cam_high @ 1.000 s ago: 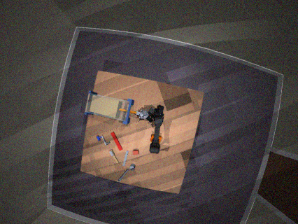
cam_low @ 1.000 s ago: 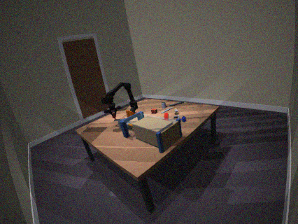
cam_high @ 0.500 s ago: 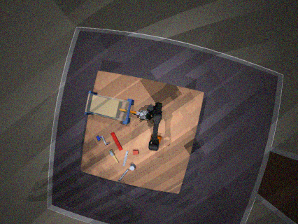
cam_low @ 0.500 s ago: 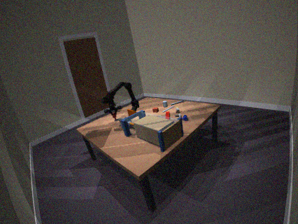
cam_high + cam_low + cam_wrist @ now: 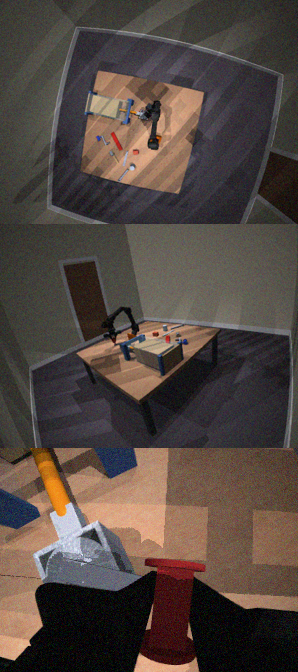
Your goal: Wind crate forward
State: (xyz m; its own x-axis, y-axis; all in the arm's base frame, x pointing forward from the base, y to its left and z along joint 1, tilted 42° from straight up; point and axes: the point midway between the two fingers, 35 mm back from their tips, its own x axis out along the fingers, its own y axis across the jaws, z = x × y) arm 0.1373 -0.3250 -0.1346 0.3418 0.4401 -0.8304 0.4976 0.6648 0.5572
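Note:
The pale crate (image 5: pixel 104 106) (image 5: pixel 157 346) lies inside the clear-panelled cubby and looks flat. Its front edge stands a little behind the blue frame (image 5: pixel 128 112) (image 5: pixel 126 352) at the mouth. The orange strap (image 5: pixel 133 112) (image 5: pixel 54 488) runs from it through the mouth to the grey winch (image 5: pixel 44 562). The winch handle's grey crank arm (image 5: pixel 95 574) lies across the winch top; its key end in the hole is hidden. My gripper (image 5: pixel 146 114) (image 5: pixel 114 341) (image 5: pixel 170 578) is shut on the handle's red grip (image 5: pixel 172 610), which stands beside the winch.
On the bench (image 5: pixel 168 164) lie a red bar (image 5: pixel 116 141), a blue piece (image 5: pixel 98 138), a bent grey tool (image 5: pixel 105 141), a small hammer-like tool (image 5: pixel 112 153), a pale strip (image 5: pixel 125 158), a red block (image 5: pixel 136 152), a pale cylinder (image 5: pixel 132 167) and a grey bar (image 5: pixel 123 174).

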